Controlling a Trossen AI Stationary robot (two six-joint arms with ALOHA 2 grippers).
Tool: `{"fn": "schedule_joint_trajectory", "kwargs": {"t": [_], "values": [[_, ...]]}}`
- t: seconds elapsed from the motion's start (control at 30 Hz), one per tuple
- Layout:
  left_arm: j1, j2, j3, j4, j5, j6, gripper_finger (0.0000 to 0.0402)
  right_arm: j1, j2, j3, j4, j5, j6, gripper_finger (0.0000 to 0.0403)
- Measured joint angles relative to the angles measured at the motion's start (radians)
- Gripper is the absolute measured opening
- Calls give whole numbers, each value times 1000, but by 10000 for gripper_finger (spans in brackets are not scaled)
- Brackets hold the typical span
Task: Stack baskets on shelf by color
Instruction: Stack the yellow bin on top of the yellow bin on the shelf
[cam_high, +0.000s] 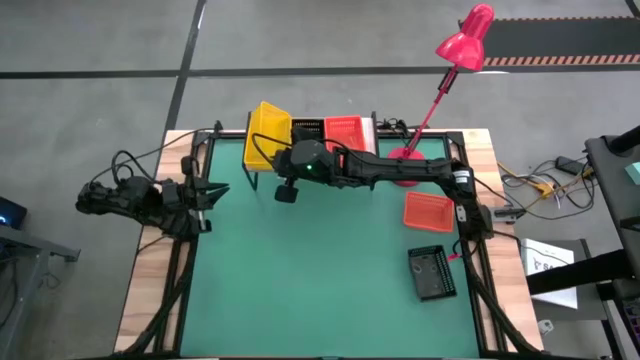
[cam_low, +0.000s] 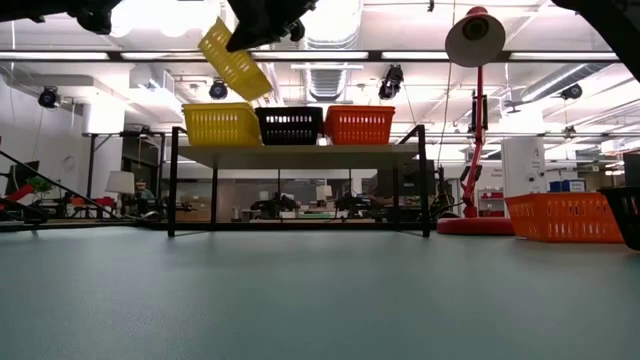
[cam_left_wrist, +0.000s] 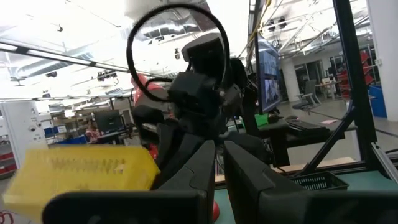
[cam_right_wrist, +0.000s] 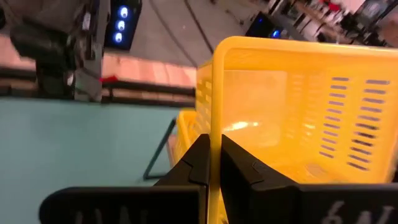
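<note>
Green mat (cam_high: 320, 260) under bright ceiling lights; right jaws grasp yellow basket (cam_right_wrist: 298, 106), left jaws clenched.

1. Yellow basket (cam_right_wrist: 298, 118), slotted sides, pinched in the black right gripper (cam_right_wrist: 214, 155).
2. Below the gripper, on the shelf (cam_low: 300, 152): yellow, black and orange-red baskets.
3. Green table (cam_high: 320, 260).

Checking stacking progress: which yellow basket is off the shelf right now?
The tilted yellow basket pinched by the right gripper, above the yellow basket on the shelf.
</note>
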Motion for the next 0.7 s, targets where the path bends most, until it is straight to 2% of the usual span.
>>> {"fn": "schedule_joint_trajectory", "kwargs": {"t": [0.7], "values": [[0, -3, 0, -2, 0, 26, 17, -38, 27, 0, 26, -1, -18, 13]]}}
